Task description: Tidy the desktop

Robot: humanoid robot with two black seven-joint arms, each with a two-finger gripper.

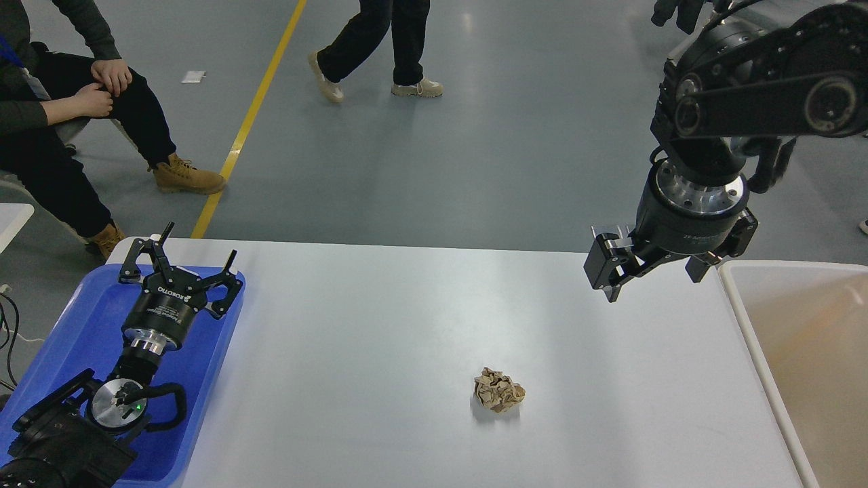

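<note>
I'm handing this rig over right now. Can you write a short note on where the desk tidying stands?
Left end effector: open, empty, over the blue tray.
Right end effector: raised above the desktop's far right corner, near the beige bin; open or shut unclear, nothing visibly held.
Crumpled brown paper ball: lying alone on the desktop, right of centre.
Done: nothing evident.
Left: probably pick up the paper ball and drop it in the bin.

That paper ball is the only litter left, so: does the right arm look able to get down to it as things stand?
Probably yes. The crumpled paper ball lies alone on the desktop, with nothing between it and the right gripper, which hangs above the table's far right side.
</note>
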